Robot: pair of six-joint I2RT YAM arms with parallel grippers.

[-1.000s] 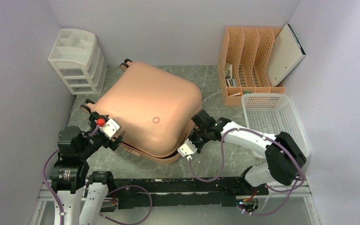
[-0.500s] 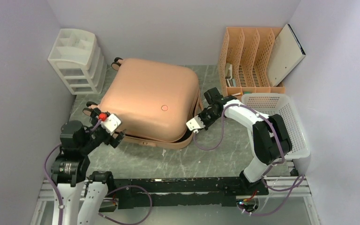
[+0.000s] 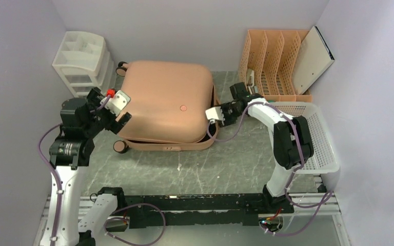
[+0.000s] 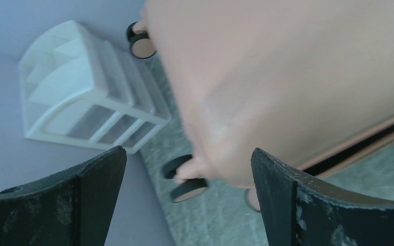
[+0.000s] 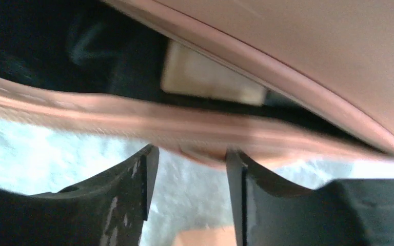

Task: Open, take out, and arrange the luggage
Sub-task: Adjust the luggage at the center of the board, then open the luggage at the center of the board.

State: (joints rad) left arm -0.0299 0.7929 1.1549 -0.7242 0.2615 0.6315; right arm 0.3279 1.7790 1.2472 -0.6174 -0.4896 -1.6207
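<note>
**Luggage flat, right seam ajar**

The luggage (image 3: 161,102) lies flat on the tabletop (image 3: 220,169), far of centre, a dark gap along its right seam. The left gripper (image 4: 187,152) hovers at its left near corner, jaws spread wide, empty. The right gripper (image 5: 191,151) sits at the right rim, jaws partly spread; blur hides whether they touch it.

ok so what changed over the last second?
The luggage turned counter-clockwise in the top view and slid toward the back wall; it now sits square to the table. Both arms went back with it. The right gripper is at its right-hand rim with the jaws now parted, apparently letting go. The left gripper stays open at the wheel end. Drawer unit, file rack and basket are unmoved.
</note>
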